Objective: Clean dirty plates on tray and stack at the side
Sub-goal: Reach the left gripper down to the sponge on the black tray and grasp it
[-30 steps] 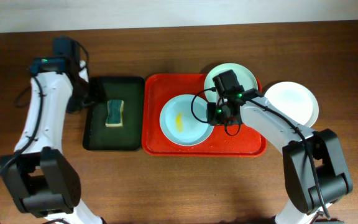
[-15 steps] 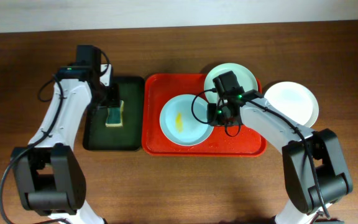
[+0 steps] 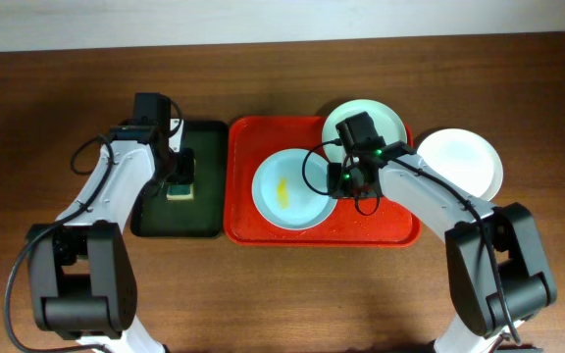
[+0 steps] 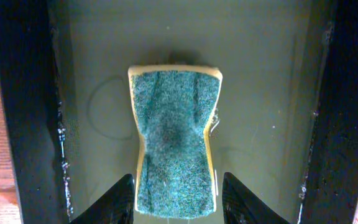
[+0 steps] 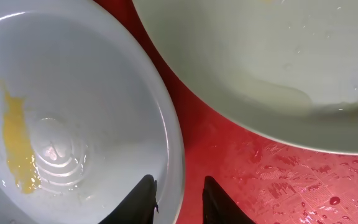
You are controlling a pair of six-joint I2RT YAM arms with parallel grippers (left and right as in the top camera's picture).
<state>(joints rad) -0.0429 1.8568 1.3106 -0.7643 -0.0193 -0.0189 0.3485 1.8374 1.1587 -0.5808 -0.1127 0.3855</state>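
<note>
Wooden counter (image 3: 282, 294) — red tray (image 3: 243, 231): smeared plate (image 3: 287, 191), second plate (image 3: 388, 118); green tray (image 3: 150, 221): sponge (image 4: 176, 149), left gripper (image 4: 176, 202), jaws wide astride it; right gripper (image 5: 178, 199), jaws narrow astride smeared plate's rim.

Red tray (image 3: 263, 233), flat. Pale blue plate (image 3: 287, 191) in its left half, yellow smear inside. Pale green plate (image 3: 388, 122) at its back right corner. White plate (image 3: 464, 162) outside, just right.

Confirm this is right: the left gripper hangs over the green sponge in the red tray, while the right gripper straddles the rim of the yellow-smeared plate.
One detail is wrong. The green sponge lies in the dark green tray, not the red tray, as the overhead view shows. The left gripper does hang over it, and the right gripper straddles the yellow-smeared plate rim.
</note>
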